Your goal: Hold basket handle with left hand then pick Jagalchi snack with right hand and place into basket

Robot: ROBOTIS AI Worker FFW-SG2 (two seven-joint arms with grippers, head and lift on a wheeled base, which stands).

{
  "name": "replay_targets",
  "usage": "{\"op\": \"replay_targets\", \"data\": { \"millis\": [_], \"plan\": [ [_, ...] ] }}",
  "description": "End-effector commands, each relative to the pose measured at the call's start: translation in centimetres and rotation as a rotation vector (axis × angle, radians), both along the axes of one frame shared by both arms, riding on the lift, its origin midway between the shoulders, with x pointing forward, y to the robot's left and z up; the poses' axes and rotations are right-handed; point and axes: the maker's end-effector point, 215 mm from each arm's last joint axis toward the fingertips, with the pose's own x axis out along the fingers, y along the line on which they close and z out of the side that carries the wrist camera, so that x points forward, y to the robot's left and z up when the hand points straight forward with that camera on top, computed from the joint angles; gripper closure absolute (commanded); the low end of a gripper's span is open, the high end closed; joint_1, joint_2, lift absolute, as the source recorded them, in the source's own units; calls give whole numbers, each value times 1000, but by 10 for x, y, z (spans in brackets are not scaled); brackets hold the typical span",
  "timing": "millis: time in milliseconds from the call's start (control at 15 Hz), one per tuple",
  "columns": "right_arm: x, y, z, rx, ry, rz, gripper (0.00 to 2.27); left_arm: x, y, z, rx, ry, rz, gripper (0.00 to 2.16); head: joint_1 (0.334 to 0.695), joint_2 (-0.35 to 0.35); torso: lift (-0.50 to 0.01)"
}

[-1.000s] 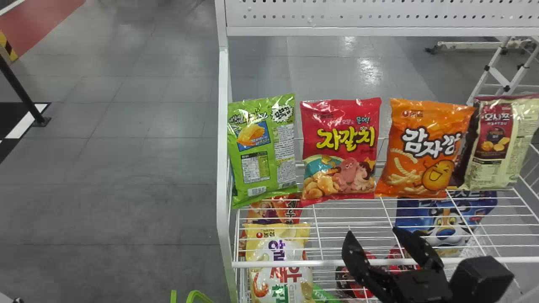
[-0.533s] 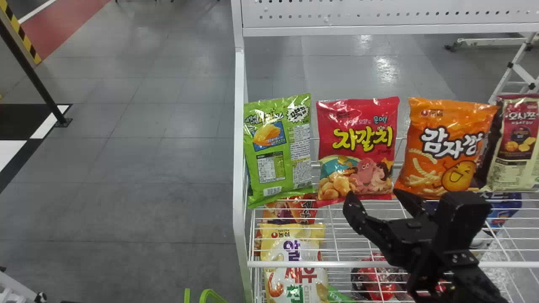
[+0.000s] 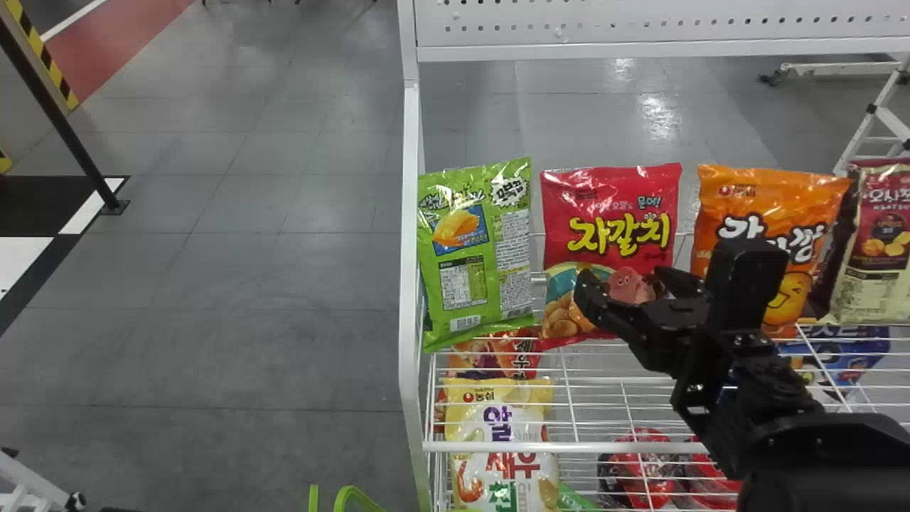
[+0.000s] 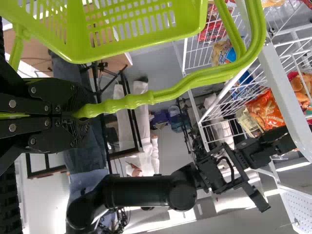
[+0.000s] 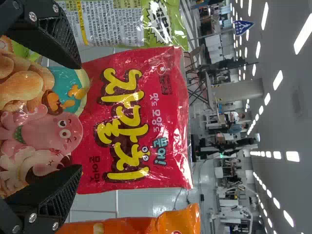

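Observation:
In the head view the red Jagalchi snack bag (image 3: 611,213) stands upright on the rack's upper level. My right gripper (image 3: 625,283) is open in front of its lower half. The right wrist view has the Jagalchi bag (image 5: 131,122) between and beyond the spread fingers of my right gripper (image 5: 78,117), not gripped. My left gripper (image 4: 80,113) is shut on the green basket handle (image 4: 170,92) in the left wrist view, with the basket (image 4: 141,41) beside it. A bit of green handle (image 3: 348,494) shows at the head view's bottom edge.
A green bag (image 3: 476,249) stands left of the Jagalchi bag, an orange bag (image 3: 768,206) right of it. Farther right is a cream and maroon bag (image 3: 878,242). A white rack post (image 3: 411,284) borders the left side; a yellow bag (image 3: 501,427) lies lower down.
My right gripper has risen from low over the wire shelf to in front of the Jagalchi bag, fingers still apart. The rack has shifted rightward in the head view.

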Motion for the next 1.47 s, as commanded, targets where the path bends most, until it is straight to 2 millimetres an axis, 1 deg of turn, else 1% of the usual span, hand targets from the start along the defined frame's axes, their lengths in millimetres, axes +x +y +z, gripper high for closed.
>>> {"op": "replay_targets", "data": {
  "millis": [0,67,267,333,400,467,533,600,667,733,800,933,1133,1200,1267,1333,1400],
  "plan": [
    [16,-2,-11,-16,35,-1,80,1,3,2,-6,-3,5,2142,695,49,-9],
    [21,-2,-15,-17,42,-1,80,1,5,2,-4,-2,9,2142,695,50,-9],
    [33,11,-17,-22,49,22,87,3,8,2,-1,-3,14,2142,695,54,-9],
    [35,13,-15,-23,46,27,124,3,9,4,-7,-5,17,2142,695,59,-9],
    [35,18,-14,-21,47,35,404,4,9,4,-6,-9,18,2142,695,69,-9],
    [36,18,-14,-23,52,36,660,4,9,4,-5,-6,18,2142,695,75,-9],
    [35,18,-18,-24,65,37,1038,4,10,4,-4,-5,20,2142,695,80,-9],
    [32,19,-24,-27,87,39,1538,4,11,4,-2,-7,22,2142,695,84,-9],
    [29,20,-31,-28,114,43,1872,4,12,3,-2,-6,23,2142,695,87,-9],
    [26,18,-37,-29,137,41,2145,4,12,3,-4,-5,24,2142,695,91,-9],
    [25,16,-39,-29,144,37,2250,4,12,3,-2,-6,23,2142,695,92,-9],
    [21,11,-37,-29,138,24,2250,4,12,3,-4,-3,24,2142,695,92,-9],
    [11,2,-13,-26,99,0,2250,4,13,1,-3,-10,25,2142,695,82,-9],
    [5,-1,-3,-24,91,-4,2250,4,13,0,-3,-10,26,2142,695,78,-9],
    [-2,-6,-1,-27,110,-11,2250,4,13,0,-5,-11,27,2142,695,75,-9],
    [-13,-10,-1,-31,147,-12,2250,4,14,-1,-3,-11,27,2142,695,72,-9],
    [-22,-12,5,-32,164,-12,2250,4,15,-2,-1,-14,26,2142,695,65,-9]
  ]
}}
